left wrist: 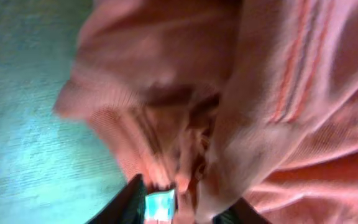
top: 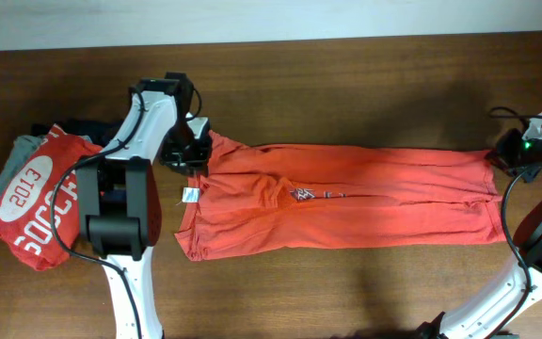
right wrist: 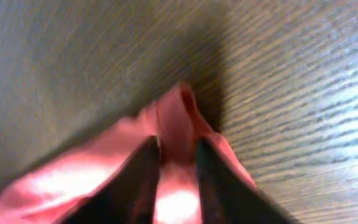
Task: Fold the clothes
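An orange shirt [top: 346, 198] lies in a long folded band across the table [top: 346, 292]. The left gripper [top: 194, 146] is at its collar end and the right gripper [top: 510, 155] at its hem corner. Cloth sits between both claws, but I cannot tell if either is clamped. The lengthwise fold seems laid. Next comes letting go, then folding crosswise.

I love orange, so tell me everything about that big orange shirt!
The large orange-red cotton-looking T-shirt lies folded into a long, wrinkled strip across the brown wooden table. A small white neck tag and a bit of dark print show on top. One end is bunched at the left fingers; the far corner sits between the right fingers.
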Controlling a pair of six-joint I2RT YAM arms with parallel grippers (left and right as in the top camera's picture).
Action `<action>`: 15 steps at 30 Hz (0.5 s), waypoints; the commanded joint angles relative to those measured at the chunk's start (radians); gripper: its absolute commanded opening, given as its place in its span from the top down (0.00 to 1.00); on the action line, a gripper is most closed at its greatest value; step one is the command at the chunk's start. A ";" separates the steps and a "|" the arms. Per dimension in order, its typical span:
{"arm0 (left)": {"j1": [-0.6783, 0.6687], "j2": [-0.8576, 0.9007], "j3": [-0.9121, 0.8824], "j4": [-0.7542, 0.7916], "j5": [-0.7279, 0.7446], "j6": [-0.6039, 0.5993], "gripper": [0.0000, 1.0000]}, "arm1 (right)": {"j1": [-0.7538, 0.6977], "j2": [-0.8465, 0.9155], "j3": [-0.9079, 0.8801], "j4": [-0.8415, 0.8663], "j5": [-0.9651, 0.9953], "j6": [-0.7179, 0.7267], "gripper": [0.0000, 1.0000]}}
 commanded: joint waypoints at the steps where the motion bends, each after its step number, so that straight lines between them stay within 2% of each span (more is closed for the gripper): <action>1: 0.004 -0.003 0.072 -0.045 -0.009 -0.003 0.63 | -0.012 -0.007 0.029 -0.010 -0.026 -0.001 0.66; 5: 0.001 -0.019 0.150 -0.126 0.006 0.002 0.63 | -0.012 -0.030 0.067 -0.061 -0.032 -0.001 0.56; 8: -0.022 -0.036 0.175 -0.167 0.045 0.073 0.63 | -0.012 -0.052 0.120 -0.126 -0.032 -0.001 0.51; 15: -0.109 -0.044 0.175 -0.164 -0.039 0.103 0.69 | -0.012 -0.094 0.225 -0.325 -0.031 -0.002 0.44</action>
